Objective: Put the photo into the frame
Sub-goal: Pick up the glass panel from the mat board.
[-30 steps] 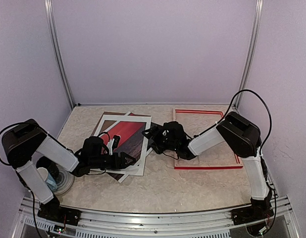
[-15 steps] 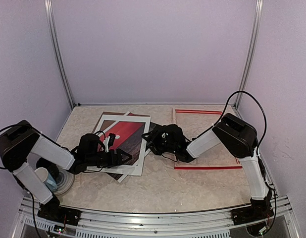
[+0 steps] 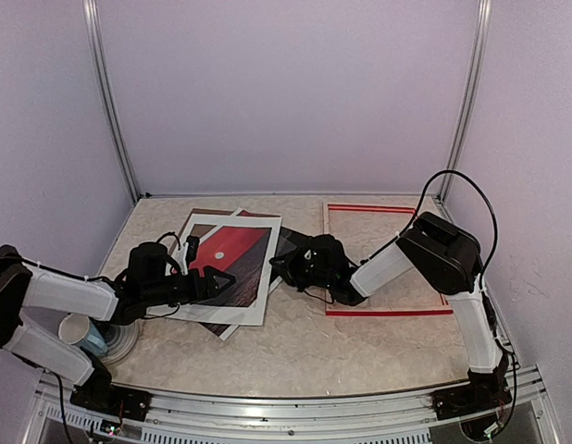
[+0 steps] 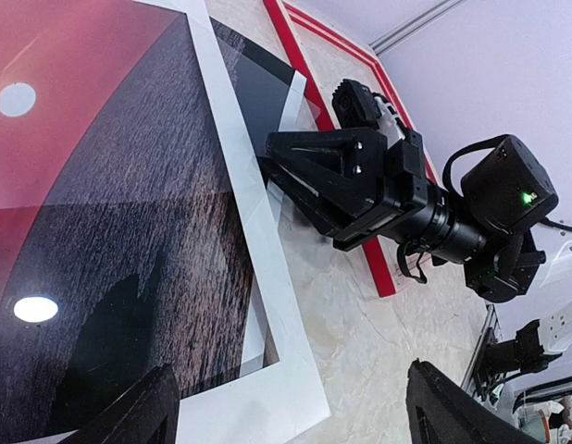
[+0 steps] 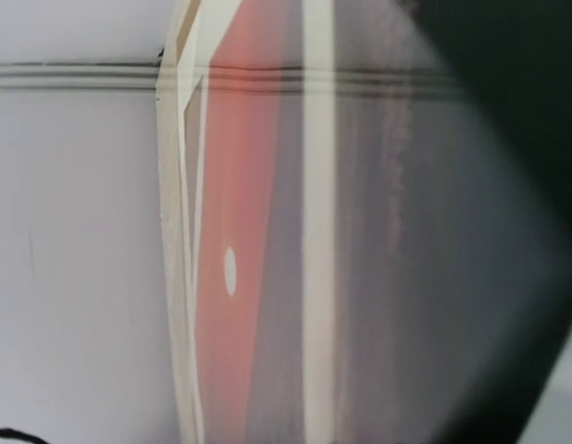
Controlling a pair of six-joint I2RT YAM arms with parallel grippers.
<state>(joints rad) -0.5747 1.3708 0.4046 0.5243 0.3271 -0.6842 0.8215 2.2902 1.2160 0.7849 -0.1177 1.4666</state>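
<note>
White-bordered red and dark photo [image 3: 240, 245], red frame [image 3: 388, 313], mottled beige table [image 3: 360, 356]

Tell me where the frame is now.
Top view: the frame lies flat on the table's right side, partly under the right arm, just right of the photo.

We log the mottled table [image 3: 304, 356]: the frame [image 3: 388, 312] flat at right rear, the photo [image 3: 232, 264] atop a brown board [image 3: 199, 228] centre-left, a grey disc [image 3: 121, 340] near-left
</note>
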